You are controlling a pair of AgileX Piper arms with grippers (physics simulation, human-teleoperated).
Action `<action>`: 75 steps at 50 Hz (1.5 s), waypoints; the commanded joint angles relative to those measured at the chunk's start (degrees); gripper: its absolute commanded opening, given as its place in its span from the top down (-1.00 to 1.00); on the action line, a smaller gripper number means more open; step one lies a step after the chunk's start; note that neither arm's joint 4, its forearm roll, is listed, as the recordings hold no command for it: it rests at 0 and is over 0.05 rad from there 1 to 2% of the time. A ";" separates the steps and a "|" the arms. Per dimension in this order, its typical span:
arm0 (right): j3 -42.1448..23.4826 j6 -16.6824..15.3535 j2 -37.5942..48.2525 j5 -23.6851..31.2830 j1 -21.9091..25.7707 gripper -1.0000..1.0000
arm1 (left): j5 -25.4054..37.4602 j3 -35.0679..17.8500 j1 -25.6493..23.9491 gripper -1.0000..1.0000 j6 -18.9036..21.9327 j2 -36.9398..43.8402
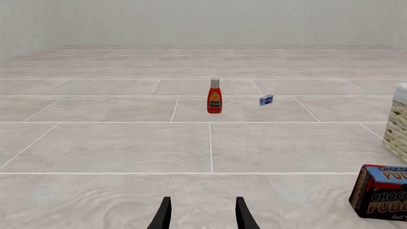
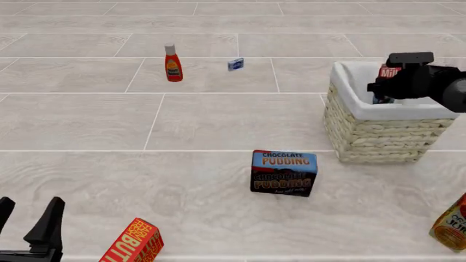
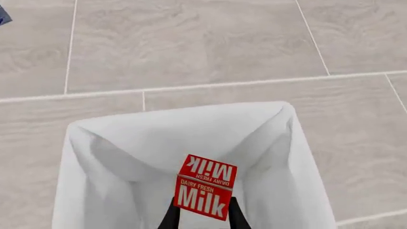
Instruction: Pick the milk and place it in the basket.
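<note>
The milk (image 3: 205, 186), a red carton with white "Milk" lettering, sits between the fingers of my right gripper (image 3: 201, 215), which is shut on it. It hangs inside the opening of the basket (image 2: 378, 136), over the white liner (image 3: 159, 143). In the front view the milk shows in part, behind my right gripper (image 2: 384, 87) within the basket's opening. The basket's edge also shows in the left wrist view (image 1: 397, 124). My left gripper (image 2: 28, 215) is open and empty at the near left, well away from the basket; it also shows in its own wrist view (image 1: 202, 214).
A ketchup bottle (image 2: 172, 64) and a small blue box (image 2: 235, 64) stand at the far side. A chocolate pudding box (image 2: 284, 172) lies left of the basket. A butter box (image 2: 135, 243) is beside my left gripper. A juice carton (image 2: 453, 224) is at the near right.
</note>
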 commanded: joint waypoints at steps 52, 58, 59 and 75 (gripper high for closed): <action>-2.68 0.82 2.81 -0.05 0.16 -1.00 | 0.23 -0.26 0.00 -1.00 0.01 0.02; -2.48 0.74 2.33 0.01 0.08 -1.00 | 0.23 -0.26 -0.01 -1.00 0.00 0.02; -2.41 0.78 2.15 0.00 0.06 -1.00 | 0.23 -0.26 -0.01 -1.00 0.00 0.02; 1.20 0.82 -3.52 -2.02 -0.03 -1.00 | 0.23 -0.26 -0.01 -1.00 0.01 0.02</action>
